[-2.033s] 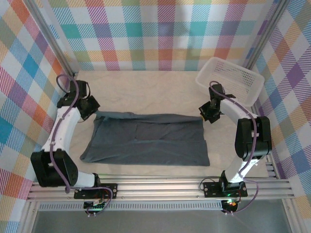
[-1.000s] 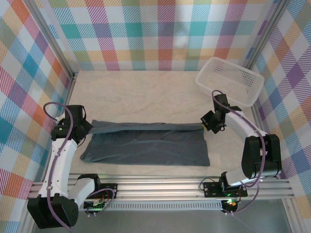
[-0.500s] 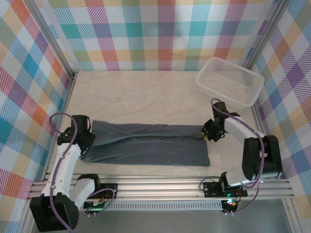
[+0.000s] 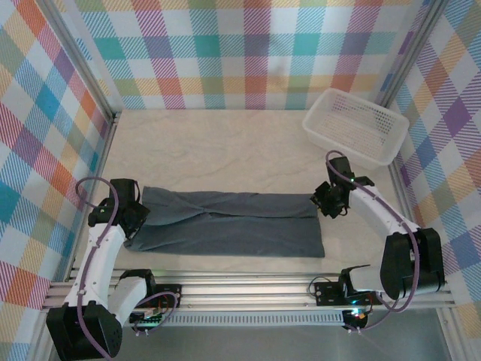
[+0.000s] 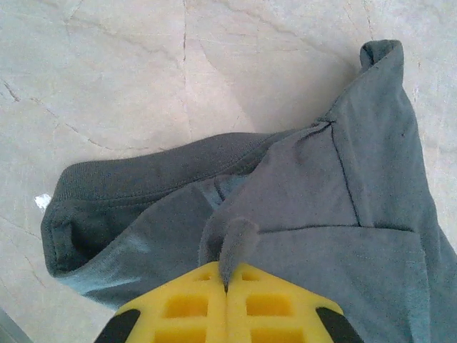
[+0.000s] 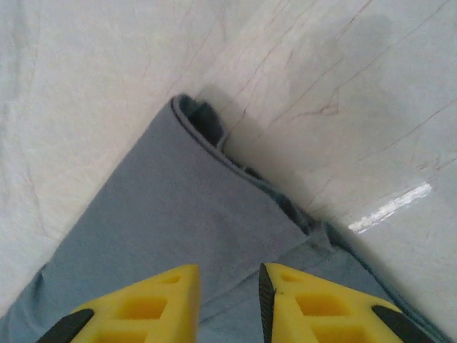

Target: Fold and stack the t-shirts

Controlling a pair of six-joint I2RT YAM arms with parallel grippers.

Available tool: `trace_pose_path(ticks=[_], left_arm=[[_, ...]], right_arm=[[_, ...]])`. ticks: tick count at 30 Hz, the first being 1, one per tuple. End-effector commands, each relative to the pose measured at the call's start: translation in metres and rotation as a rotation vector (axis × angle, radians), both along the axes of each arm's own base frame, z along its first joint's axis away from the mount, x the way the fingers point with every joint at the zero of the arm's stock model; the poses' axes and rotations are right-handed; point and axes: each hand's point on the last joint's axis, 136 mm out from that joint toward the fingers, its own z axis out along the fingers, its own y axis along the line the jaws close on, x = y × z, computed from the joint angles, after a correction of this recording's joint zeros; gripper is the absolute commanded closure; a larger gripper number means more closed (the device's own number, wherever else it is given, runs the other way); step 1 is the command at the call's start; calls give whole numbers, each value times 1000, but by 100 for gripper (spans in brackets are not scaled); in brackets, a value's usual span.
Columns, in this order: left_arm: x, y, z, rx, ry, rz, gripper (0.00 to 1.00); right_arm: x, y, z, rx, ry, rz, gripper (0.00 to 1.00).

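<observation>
A dark charcoal-grey t-shirt (image 4: 233,224) lies folded lengthwise into a long band across the near part of the table. At its left end my left gripper (image 4: 134,219) is shut on a pinch of the cloth; in the left wrist view the yellow fingers (image 5: 227,291) meet with a tuft of the t-shirt (image 5: 235,239) between them. My right gripper (image 4: 325,207) is at the band's right end. In the right wrist view its yellow fingers (image 6: 228,300) stand apart over the folded edge of the t-shirt (image 6: 193,214), holding nothing.
A white perforated basket (image 4: 355,125) stands at the back right against the checked wall. The cream table cover (image 4: 225,150) stretches bare behind the shirt. The aluminium frame rail (image 4: 248,289) runs along the near edge.
Both grippers carried the shirt's far edge toward the near side, folding it over into a narrower band. The right gripper has then opened and let go of its corner.
</observation>
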Motion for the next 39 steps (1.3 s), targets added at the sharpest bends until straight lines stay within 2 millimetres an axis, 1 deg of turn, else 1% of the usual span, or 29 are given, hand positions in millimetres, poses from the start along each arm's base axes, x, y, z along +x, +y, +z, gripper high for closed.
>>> trace_pose_path(ticks=[1, 4, 7, 10, 12, 13, 16, 18, 20, 22, 25, 27, 30, 33, 36, 39], left_arm=[[-1, 0, -1, -14, -9, 11, 100], [0, -1, 0, -20, -19, 7, 100], [2, -2, 2, -21, -28, 0, 100], [2, -2, 1, -24, -22, -1, 100], [1, -3, 1, -27, -19, -2, 100], [1, -4, 1, -31, -20, -4, 100], [1, -7, 4, -46, -30, -21, 100], [0, -12, 4, -69, -28, -42, 100], [-2, -18, 0, -98, -12, -62, 100], [-9, -21, -5, -114, 24, -68, 100], [-30, -13, -10, -72, 98, -24, 100], [-38, -6, -10, -41, 114, 6, 100], [-39, -6, -6, -50, 77, 33, 100], [-33, -17, -3, -116, 13, 30, 100], [-39, -22, -3, -150, 10, 53, 100], [-41, -24, 4, -154, -11, 43, 100]], right_arm=[[-2, 4, -6, 17, 6, -18, 71], [5, 16, -5, 14, -12, 32, 77], [13, 33, -6, 19, -12, 76, 77], [19, 41, -15, 17, 5, 84, 77], [22, 40, -29, 9, 40, 72, 76], [21, 35, -38, -5, 75, 66, 77], [12, 14, -58, -37, 191, 9, 78], [9, 5, -63, -33, 205, -24, 78], [14, 8, -62, -13, 174, -4, 77], [19, 12, -58, -2, 162, 22, 77], [22, 12, -51, -13, 151, 31, 76], [22, 10, -48, -21, 145, 30, 76], [20, 9, -50, -29, 161, 31, 76], [21, 8, -51, -37, 165, 34, 76], [23, 8, -51, -41, 160, 34, 76], [26, 8, -50, -46, 161, 39, 76]])
